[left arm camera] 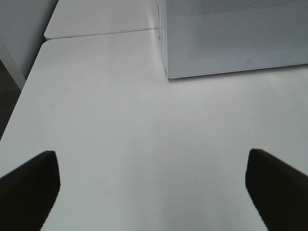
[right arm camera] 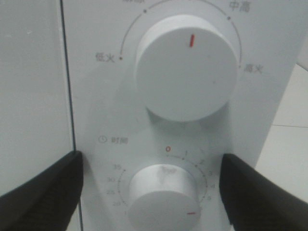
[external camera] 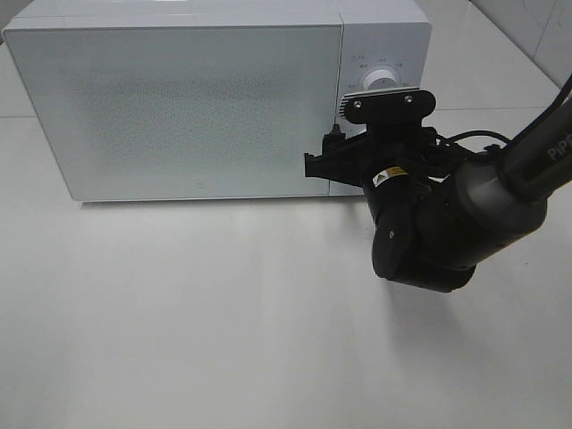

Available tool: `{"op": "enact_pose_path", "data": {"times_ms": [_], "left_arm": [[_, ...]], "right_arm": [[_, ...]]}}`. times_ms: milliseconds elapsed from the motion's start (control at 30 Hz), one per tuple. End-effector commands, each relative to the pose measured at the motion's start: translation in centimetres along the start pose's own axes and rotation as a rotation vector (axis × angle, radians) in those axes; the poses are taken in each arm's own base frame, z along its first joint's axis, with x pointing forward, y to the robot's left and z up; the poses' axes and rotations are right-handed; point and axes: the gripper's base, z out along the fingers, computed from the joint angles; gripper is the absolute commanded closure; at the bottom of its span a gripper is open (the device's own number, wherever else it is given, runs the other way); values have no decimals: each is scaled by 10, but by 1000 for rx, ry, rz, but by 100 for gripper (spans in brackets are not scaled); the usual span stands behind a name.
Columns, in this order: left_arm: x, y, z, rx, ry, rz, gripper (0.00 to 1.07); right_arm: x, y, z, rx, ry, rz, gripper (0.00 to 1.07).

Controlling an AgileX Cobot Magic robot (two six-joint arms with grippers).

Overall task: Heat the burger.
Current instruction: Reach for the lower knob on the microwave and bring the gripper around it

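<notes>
The burger is hidden; no view shows it. The white microwave (external camera: 179, 98) stands at the back of the table with its door closed. My right gripper (external camera: 323, 161) is up against the control panel (external camera: 380, 54). In the right wrist view this gripper (right arm camera: 151, 192) is open, one finger on each side of the lower timer knob (right arm camera: 163, 190) and not touching it. The knob's red mark points to the lower right, away from 0. Above it is the power knob (right arm camera: 185, 67). My left gripper (left arm camera: 154, 192) is open over bare table (left arm camera: 120, 106), with nothing between its fingers.
The microwave's front corner (left arm camera: 166, 72) lies ahead of the left gripper. The right arm (external camera: 447, 214) reaches in from the right edge over the white table (external camera: 223, 313). A seam between table tops (left arm camera: 96, 33) runs beside the microwave.
</notes>
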Motion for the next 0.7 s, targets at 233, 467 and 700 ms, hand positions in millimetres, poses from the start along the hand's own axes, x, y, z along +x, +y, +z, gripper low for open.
{"op": "enact_pose_path", "data": {"times_ms": [233,467,700], "left_arm": [[2,0,-2,-6,-22,-4,9],[2,0,-2,-6,-22,-4,9],[2,0,-2,-6,-22,-4,9]], "right_arm": [[7,-2,6,6,-4,-29,34],[7,-2,6,5,-7,-21,40],[4,-3,6,15,-37,-22,66]]}}
